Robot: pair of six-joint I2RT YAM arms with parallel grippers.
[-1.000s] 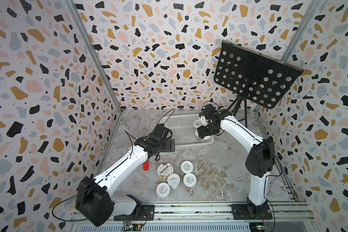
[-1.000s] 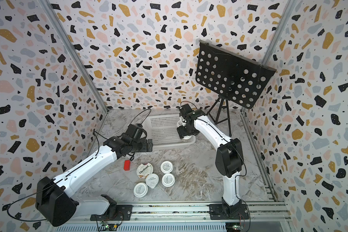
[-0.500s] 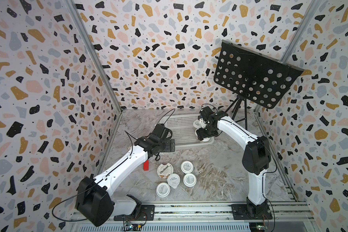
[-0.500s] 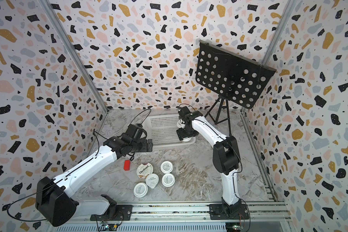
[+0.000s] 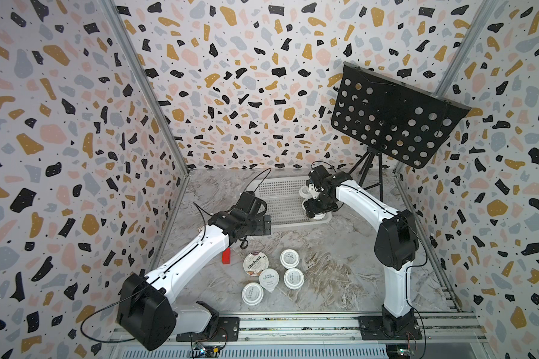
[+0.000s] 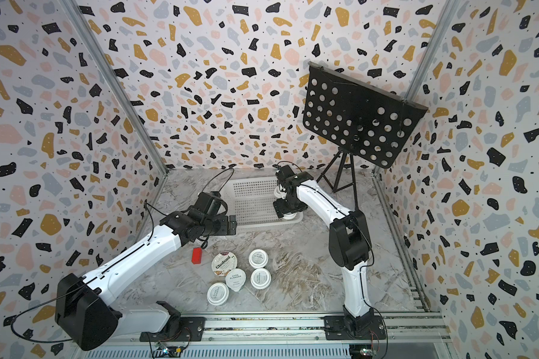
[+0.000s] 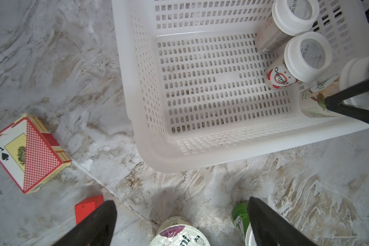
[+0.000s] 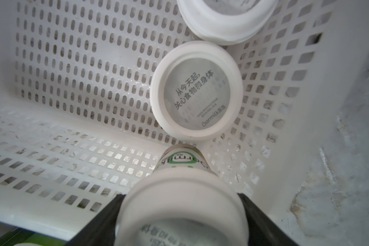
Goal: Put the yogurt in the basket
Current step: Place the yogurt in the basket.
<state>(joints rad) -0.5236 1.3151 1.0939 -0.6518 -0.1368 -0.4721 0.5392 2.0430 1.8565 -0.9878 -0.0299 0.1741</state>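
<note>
Right wrist view: the right end effector (image 8: 180, 196) is hanging inside the basket (image 8: 332, 106), its two black fingers pressing on opposite sides of a white lid.
Grip: the gripped cup (image 8: 181, 223) is standing upright between those fingers in a basket corner. Whether its base is resting on the floor cannot be told.
Beyond the fingertips: a second cup (image 8: 196, 91) is standing just ahead of the gripped cup, and a third cup (image 8: 224, 19) is standing farther ahead, both along the same basket wall.
Left arm: the left end effector (image 7: 181, 202) is hovering over the counter (image 5: 339, 264) with its fingers spread wide, holding nothing. The basket is lying just ahead of its fingertips.
Loose yogurt: the Chobani cup (image 5: 255, 263) is sitting on the counter below and behind that end effector, toward the arm's base. Four smaller cups (image 5: 293, 277) are clustering around it.
Other items: a red block (image 5: 226, 255) is lying beside the Chobani cup, and a playing-card box (image 7: 28, 153) is lying farther out on that side.
Background: a black music stand (image 5: 395, 118) is standing behind the right end effector.
</note>
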